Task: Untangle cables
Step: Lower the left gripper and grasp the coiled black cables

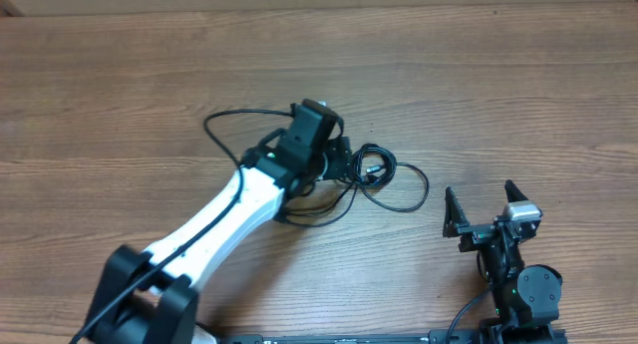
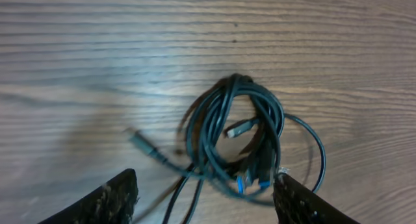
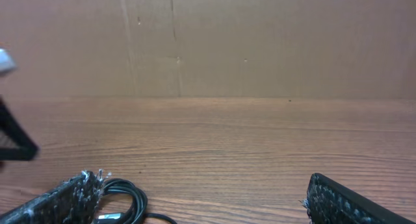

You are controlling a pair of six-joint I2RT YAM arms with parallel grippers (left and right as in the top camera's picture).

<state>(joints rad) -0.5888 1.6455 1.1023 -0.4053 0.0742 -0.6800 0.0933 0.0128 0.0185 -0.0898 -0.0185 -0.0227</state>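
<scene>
Cables lie in a tangled coil near the middle of the table, with loose loops spilling out on both sides. Left gripper sits over the coil, jaws partly spread and straddling its lower loops. One fingertip possibly touches a strand, hard to tell; nothing looks clamped. Right gripper is well apart from the coil, jaws wide, holding nothing.
</scene>
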